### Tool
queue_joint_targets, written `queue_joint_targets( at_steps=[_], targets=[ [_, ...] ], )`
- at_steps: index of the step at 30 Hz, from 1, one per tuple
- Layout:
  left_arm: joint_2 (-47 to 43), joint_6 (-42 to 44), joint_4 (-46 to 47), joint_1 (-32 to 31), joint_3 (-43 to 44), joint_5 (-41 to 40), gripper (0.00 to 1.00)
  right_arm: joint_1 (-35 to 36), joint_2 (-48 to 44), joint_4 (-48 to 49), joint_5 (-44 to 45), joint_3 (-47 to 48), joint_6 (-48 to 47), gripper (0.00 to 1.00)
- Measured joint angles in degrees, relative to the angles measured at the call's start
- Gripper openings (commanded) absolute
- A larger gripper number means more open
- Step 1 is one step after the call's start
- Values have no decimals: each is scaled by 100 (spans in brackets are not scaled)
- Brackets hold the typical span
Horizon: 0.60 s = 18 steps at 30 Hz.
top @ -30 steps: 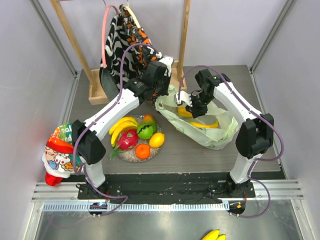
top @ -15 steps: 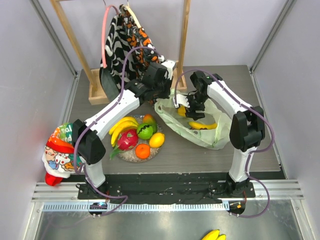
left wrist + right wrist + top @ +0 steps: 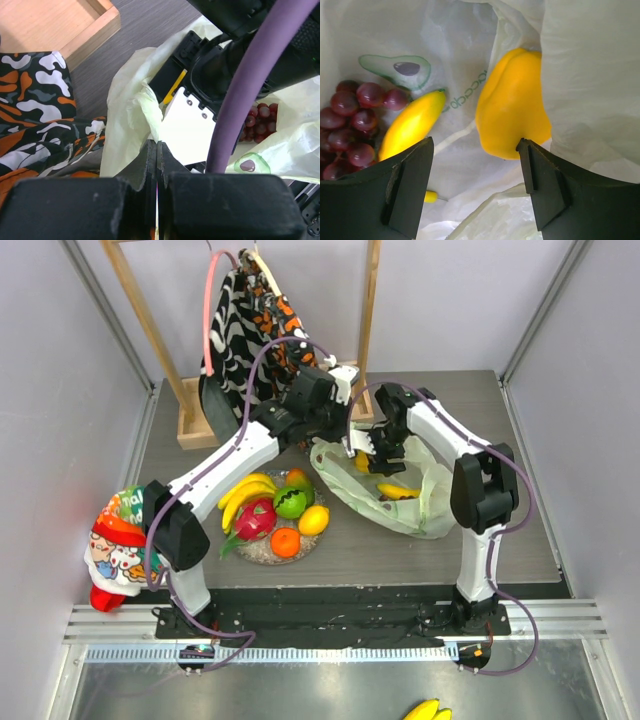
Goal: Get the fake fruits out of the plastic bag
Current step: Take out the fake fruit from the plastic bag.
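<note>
- The right gripper (image 3: 475, 146) is seen with its jaws spread wide and nothing held. It is lowered into the mouth of the bag (image 3: 590, 75), just above a yellow fruit (image 3: 512, 105).
- Beside that fruit, inside the bag, a banana (image 3: 412, 127) and a cluster of grapes (image 3: 347, 127) are seen lying on the film.
- The left gripper (image 3: 156, 150) is closed tight, and the bag's rim is pinched between its jaws at the far-left side of the mouth.
- The bag is laid on the table (image 3: 500, 410), right of centre and crumpled, with both grippers at its far end.
- Near its left side a clear plate (image 3: 250, 552) is set. Bananas (image 3: 245, 495), a mango (image 3: 298, 478), a watermelon (image 3: 290, 503), a lemon (image 3: 314, 520), a dragon fruit (image 3: 255, 520) and an orange (image 3: 285, 542) are piled on it, touching.
- The table is shown as dark grey, matte and wood-grained. A metal rail (image 3: 560, 618) is fixed along its near edge, by the arm bases.
- At the far-left corner a wooden rack (image 3: 148, 335) is placed; a patterned cloth (image 3: 255, 310) is hung from it, just behind the left gripper.
- A Santa figure (image 3: 115, 545) is propped at the near-left edge.
- The table is enclosed by plain pale walls (image 3: 60, 390) — left, back and right.
- A banana bunch (image 3: 425, 710) is cut off by the bottom edge, on the metal floor below the rail.
</note>
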Motion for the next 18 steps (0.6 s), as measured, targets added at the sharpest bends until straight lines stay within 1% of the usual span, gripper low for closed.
queue_joint_targets(
  at_steps=[12, 18],
  targets=[
    [-90, 120, -4, -107, -111, -28, 0, -11, 365, 0, -7, 389, -278, 76],
    [-184, 225, -42, -175, -168, -66, 0, -11, 428, 22, 2, 470, -278, 74]
  ],
)
